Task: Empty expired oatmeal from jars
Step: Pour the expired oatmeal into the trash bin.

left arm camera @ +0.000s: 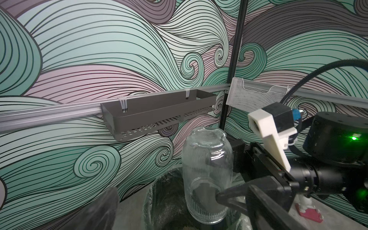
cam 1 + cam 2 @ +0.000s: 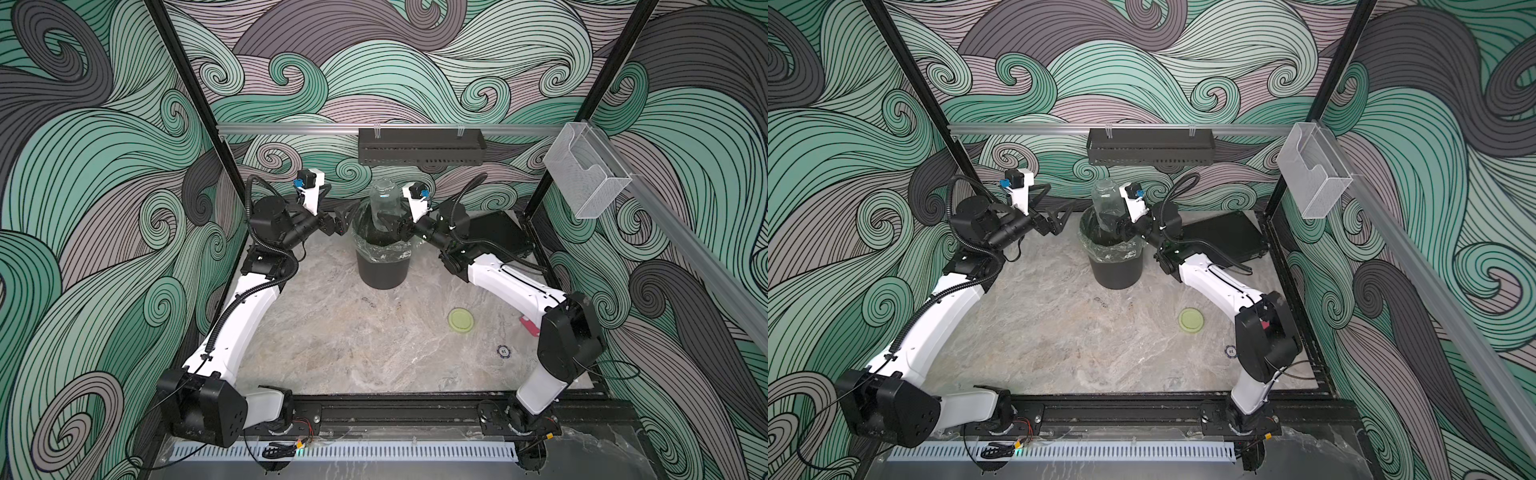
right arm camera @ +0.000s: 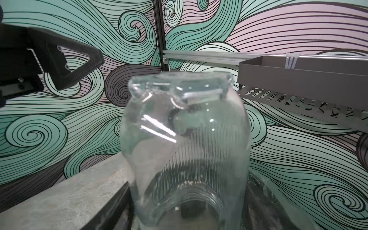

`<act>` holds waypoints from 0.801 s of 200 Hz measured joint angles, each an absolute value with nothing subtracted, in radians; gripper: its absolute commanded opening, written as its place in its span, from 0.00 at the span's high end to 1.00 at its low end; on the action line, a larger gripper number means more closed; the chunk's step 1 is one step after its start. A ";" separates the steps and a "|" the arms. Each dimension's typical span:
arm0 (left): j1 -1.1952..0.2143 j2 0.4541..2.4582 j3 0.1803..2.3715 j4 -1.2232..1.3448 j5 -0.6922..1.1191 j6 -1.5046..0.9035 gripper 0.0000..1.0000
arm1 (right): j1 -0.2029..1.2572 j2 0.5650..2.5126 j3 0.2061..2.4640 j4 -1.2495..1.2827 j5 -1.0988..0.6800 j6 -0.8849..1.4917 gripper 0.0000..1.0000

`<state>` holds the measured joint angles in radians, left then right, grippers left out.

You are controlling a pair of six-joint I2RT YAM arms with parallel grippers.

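Jar lid (image 2: 460,319): pale yellow-green, off the glass and lying flat on the worktop (image 2: 353,353), front right, near the right arm's elbow. A small round token (image 2: 503,351) sits slightly nearer than it. A pink-red item (image 2: 528,325) is partly hidden by the arm; cannot identify it.

Further back, centre: black bin (image 2: 382,276), upright, with a clear plastic liner folded over its rim.

The jar (image 2: 384,197) is clear ribbed glass, upside down and roughly vertical, base up, mouth down inside the bin's rim. The wall pattern reads straight through the glass. In the right wrist view a few pale oatmeal flecks (image 3: 189,181) cling inside near the neck.

Right tool (image 2: 390,222): comes in from the right with jaws partly spread, clamped on the jar's lower half. In the left wrist view one finger (image 1: 231,196) crosses the front of the glass.

Left tool (image 2: 1065,216): jaws spread wide and holding nothing, just beside the bin's rim on the left, apart from the jar. Cannot tell whether it touches the liner.

Back of cell:
- flat black case (image 2: 498,232) on the worktop behind the right arm
- black slotted shelf (image 2: 419,151) tied to the back-wall rail, above and behind the jar
- mesh holder (image 2: 586,174) on the right-hand rail
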<state>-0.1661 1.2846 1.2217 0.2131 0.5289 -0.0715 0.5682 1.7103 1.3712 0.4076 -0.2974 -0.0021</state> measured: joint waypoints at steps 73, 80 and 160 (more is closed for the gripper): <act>-0.167 1.351 1.225 0.249 0.603 -0.108 0.01 | 0.593 1.702 1.406 0.263 -0.263 -0.103 0.71; -0.168 1.370 1.227 0.252 0.618 -0.118 0.02 | 0.591 1.702 1.406 0.263 -0.263 -0.105 0.71; -0.205 1.501 1.267 0.339 0.709 -0.226 0.03 | 0.625 1.702 1.423 0.245 -0.298 -0.147 0.71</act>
